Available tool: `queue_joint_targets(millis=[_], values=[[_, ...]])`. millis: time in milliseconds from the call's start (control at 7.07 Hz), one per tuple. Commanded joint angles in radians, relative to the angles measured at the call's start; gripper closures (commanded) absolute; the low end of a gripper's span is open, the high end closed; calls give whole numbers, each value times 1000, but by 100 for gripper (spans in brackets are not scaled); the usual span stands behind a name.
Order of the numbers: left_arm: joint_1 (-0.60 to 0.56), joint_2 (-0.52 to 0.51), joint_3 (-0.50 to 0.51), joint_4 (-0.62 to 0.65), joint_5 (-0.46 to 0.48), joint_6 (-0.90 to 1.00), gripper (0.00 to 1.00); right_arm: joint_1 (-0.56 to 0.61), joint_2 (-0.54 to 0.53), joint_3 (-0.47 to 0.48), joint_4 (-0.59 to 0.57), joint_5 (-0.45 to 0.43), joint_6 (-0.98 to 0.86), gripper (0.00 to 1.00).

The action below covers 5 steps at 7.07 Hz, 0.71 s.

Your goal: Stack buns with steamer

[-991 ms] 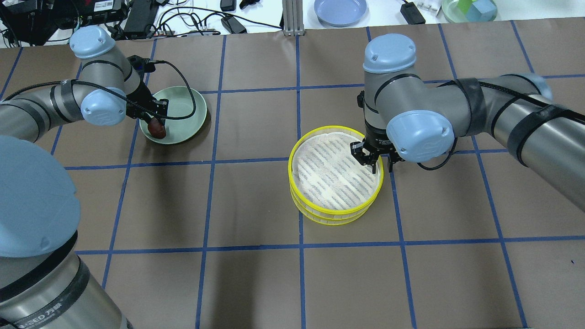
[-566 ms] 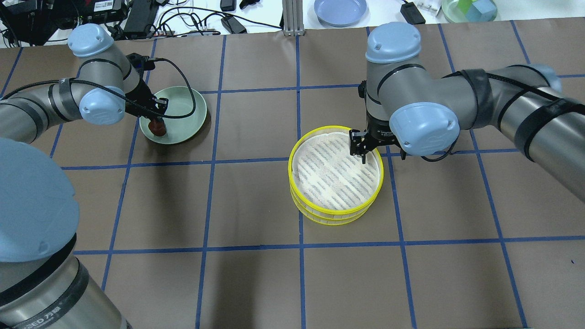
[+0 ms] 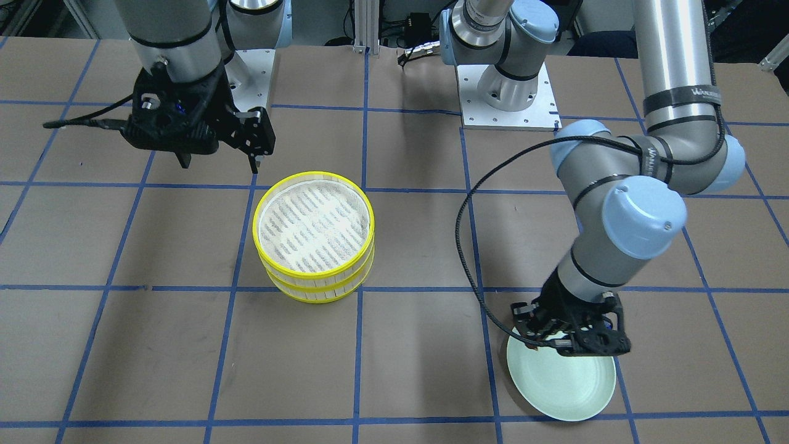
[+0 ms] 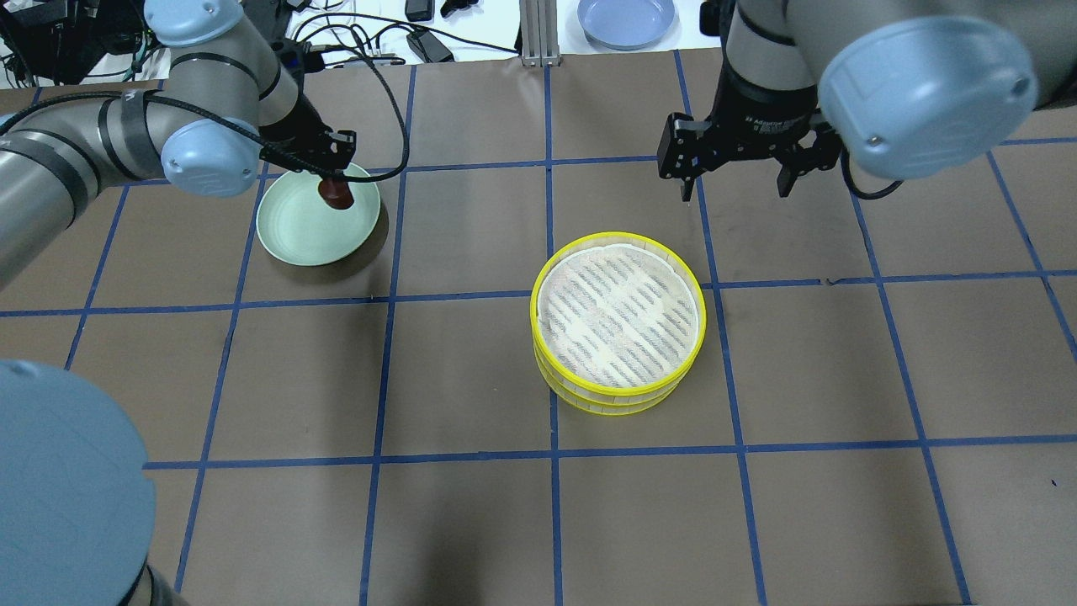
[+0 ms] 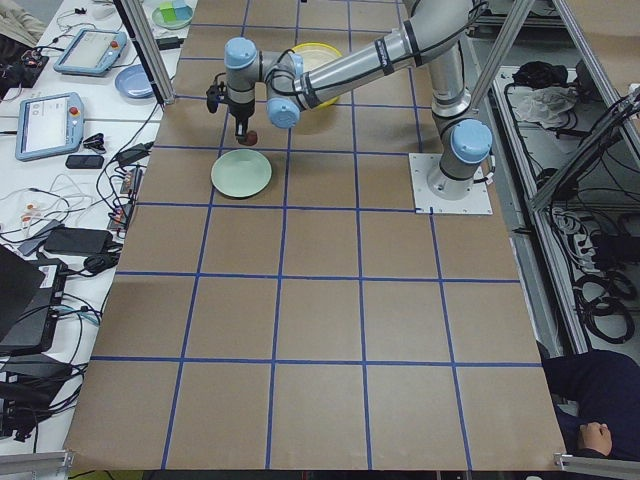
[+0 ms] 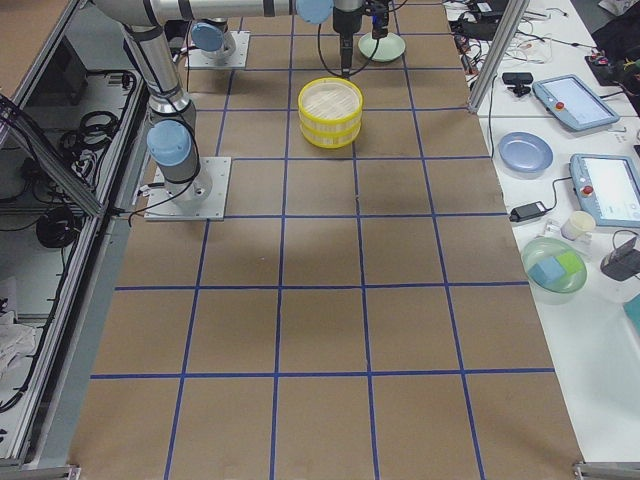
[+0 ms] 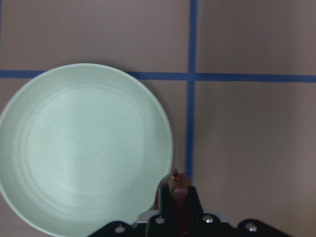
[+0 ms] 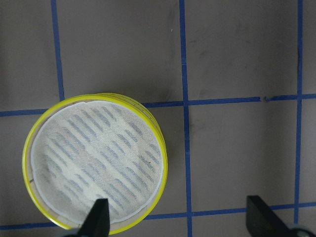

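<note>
The steamer [image 4: 618, 316] is two yellow-rimmed tiers stacked at the table's middle; the top tier's slatted floor is bare. It also shows in the front view [image 3: 314, 225] and the right wrist view [image 8: 94, 163]. My left gripper [image 4: 335, 187] is shut on the dark reddish-brown bun [image 4: 337, 195] and holds it over the far right edge of the pale green plate [image 4: 299, 227]. The bun shows between the fingers in the left wrist view [image 7: 177, 183]. My right gripper [image 4: 734, 192] is open and empty, raised beyond the steamer. The cream-white bun is out of view.
A blue plate [image 4: 627, 18], cables and a bowl of coloured blocks [image 4: 864, 17] lie on the white bench beyond the table's far edge. The green plate [image 7: 79, 148] holds nothing. Blue tape lines grid the brown table.
My right gripper has left the steamer's right rim, risen and moved to its far side, jaws now wide. My left gripper has lifted the brown bun toward the plate's far right edge.
</note>
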Motion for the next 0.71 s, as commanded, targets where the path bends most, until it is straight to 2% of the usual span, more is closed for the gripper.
queue_joint_targets(millis=[0, 142, 283, 425, 566], values=[[-151, 58, -1, -57, -121, -198, 100, 1, -41, -42, 125, 9, 2, 15], [-223, 67, -18, -64, -200, -317, 100, -1, -39, -45, 119, 18, 2, 12], [-292, 66, -33, -62, -244, -392, 100, -16, -39, -50, 119, 15, 4, 5], [-335, 66, -57, -67, -260, -394, 100, -48, -41, -56, 123, 21, 5, 0], [-360, 63, -97, -67, -262, -395, 100, -61, -44, -58, 122, 47, 17, 0]])
